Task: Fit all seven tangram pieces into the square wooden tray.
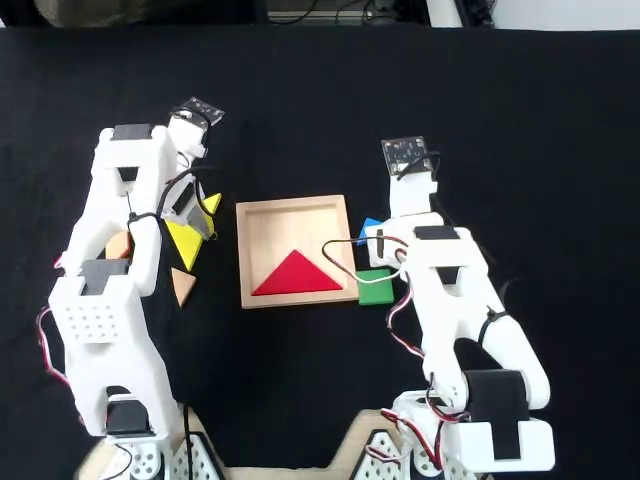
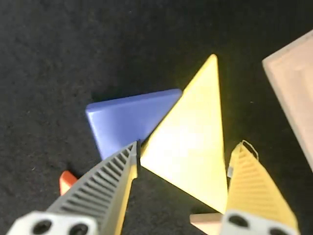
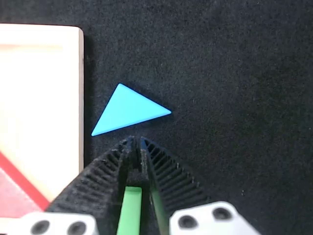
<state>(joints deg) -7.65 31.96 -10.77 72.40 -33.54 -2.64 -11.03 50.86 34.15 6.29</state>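
The square wooden tray (image 1: pixel 290 212) lies mid-table with a red triangle (image 1: pixel 296 273) in its near part. My left gripper (image 2: pixel 188 156) is open, its fingers (image 2: pixel 115 178) straddling a large yellow triangle (image 2: pixel 190 142) that lies left of the tray (image 2: pixel 293 83). A blue-violet piece (image 2: pixel 124 120) touches that triangle. My right gripper (image 3: pixel 136 143) is shut with nothing in its tips, just short of a light blue triangle (image 3: pixel 128 110) beside the tray's right wall (image 3: pixel 80 98). A green square (image 1: pixel 375 288) lies by the tray's near right corner, under the right arm.
Left of the tray lie an orange piece (image 1: pixel 118 243) and a pale tan triangle (image 1: pixel 183 285). The black cloth reaches far on the right and at the back.
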